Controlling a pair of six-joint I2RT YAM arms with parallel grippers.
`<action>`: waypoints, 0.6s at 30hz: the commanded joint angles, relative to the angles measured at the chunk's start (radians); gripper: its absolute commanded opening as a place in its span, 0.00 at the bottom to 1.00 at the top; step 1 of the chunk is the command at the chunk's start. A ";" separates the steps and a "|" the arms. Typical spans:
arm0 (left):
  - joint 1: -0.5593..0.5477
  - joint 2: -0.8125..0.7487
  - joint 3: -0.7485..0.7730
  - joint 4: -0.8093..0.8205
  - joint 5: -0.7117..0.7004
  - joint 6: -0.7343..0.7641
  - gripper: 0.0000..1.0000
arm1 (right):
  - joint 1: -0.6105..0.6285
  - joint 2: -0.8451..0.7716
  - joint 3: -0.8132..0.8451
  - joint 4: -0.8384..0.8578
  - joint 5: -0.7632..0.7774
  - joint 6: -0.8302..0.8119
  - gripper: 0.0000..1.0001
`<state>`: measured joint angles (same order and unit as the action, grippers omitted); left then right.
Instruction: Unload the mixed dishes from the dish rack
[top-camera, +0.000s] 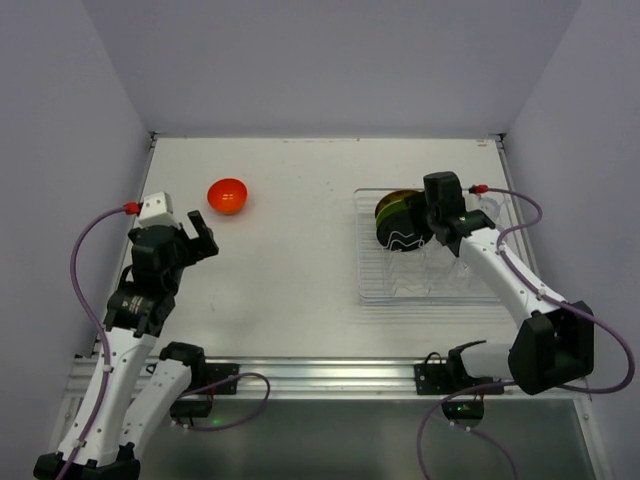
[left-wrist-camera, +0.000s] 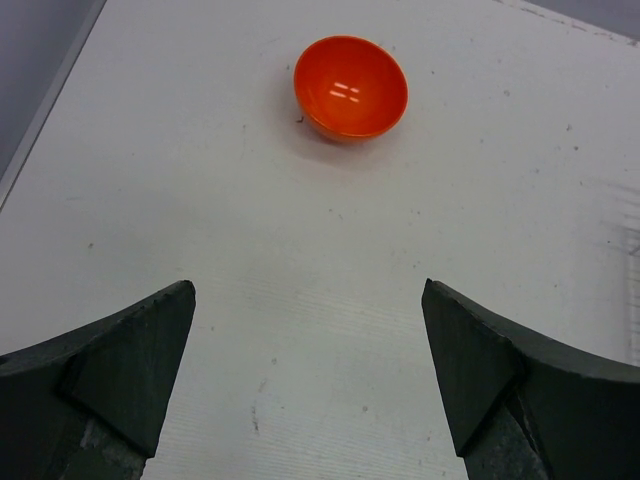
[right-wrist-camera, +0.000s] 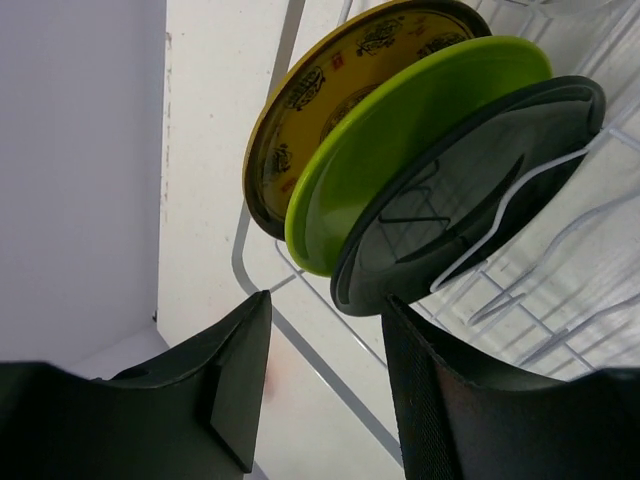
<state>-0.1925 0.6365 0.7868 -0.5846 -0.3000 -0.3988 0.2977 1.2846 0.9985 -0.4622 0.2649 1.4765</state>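
From above, we are hovering the left hand (top-camera: 197, 240), released, near the left edge of the white bench (top-camera: 290, 300). The small orange-red plastic bowl (top-camera: 228, 195) is sitting toward the far-left corner, already outside the clear plastic wire-divided dish rack (top-camera: 366, 290) by the right edge.

The left wrist is showing that bowl upright, well apart from the fingers.

The right wrist is showing the right hand (right-wrist-camera: 325, 305) partly parted, grasping nothing, at the rim of the round black plate (right-wrist-camera: 470, 190). That plate is standing beside the lime-green plate (right-wrist-camera: 400, 150) and the patterned yellow-brown plate (right-wrist-camera: 310, 100).

Next, we judge, comes clenching on that rim and lifting it clear of the wires.
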 joint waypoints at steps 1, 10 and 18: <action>-0.005 -0.015 -0.014 0.054 0.019 0.031 1.00 | -0.005 0.048 0.063 -0.003 0.050 0.024 0.50; -0.005 -0.021 -0.017 0.055 0.010 0.031 1.00 | -0.005 0.108 0.049 -0.059 0.063 0.119 0.45; -0.005 -0.015 -0.017 0.057 0.016 0.032 1.00 | -0.005 0.142 0.068 -0.066 0.099 0.136 0.45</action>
<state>-0.1925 0.6228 0.7868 -0.5816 -0.2913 -0.3988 0.2962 1.4040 1.0321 -0.5026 0.2878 1.5742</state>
